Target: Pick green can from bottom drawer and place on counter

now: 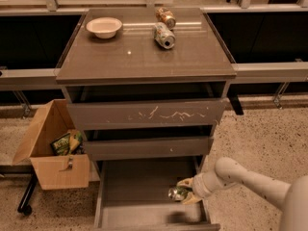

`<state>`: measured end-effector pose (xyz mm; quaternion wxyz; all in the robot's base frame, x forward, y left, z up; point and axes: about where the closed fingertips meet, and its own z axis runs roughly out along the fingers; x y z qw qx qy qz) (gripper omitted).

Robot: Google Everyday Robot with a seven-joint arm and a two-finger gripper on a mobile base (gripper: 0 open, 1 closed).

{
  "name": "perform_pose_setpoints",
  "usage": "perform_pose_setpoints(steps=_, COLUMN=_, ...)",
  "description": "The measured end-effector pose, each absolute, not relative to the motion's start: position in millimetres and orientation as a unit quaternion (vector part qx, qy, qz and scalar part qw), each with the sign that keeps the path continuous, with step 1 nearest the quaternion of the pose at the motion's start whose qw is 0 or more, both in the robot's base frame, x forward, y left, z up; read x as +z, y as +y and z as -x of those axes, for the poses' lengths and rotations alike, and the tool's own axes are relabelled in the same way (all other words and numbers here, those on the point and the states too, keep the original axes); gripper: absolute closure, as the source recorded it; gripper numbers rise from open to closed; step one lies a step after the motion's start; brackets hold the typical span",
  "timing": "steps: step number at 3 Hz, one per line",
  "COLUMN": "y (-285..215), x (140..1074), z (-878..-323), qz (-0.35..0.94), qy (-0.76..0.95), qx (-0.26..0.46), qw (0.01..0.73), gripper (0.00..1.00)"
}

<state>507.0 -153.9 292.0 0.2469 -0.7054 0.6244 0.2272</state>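
The green can (177,193) lies sideways between the fingers of my gripper (186,191), held a little above the floor of the bottom drawer (139,186), near its right wall. The gripper is shut on the can. My white arm (250,179) reaches in from the lower right. The counter (144,57) tops the cabinet, with a printed silver-grey can (164,35) and an orange-brown can (166,17) lying on it at the back.
A white bowl (104,27) sits on the counter's back left. The scratched-front drawer (147,113) and the middle drawer (149,147) overhang the open bottom one. An open cardboard box (53,150) with packets stands on the floor at the left.
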Motion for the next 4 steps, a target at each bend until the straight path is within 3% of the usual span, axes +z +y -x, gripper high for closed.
perform_pose_setpoints(steps=2, y=-109, x=443, z=-451, qz=0.788, qy=0.532, qx=0.17, qw=0.259, gripper=1.0)
perform_pose_setpoints(steps=4, y=-101, x=455, z=-443, qz=0.801, qy=0.511, qx=0.172, qw=0.261, gripper=1.0)
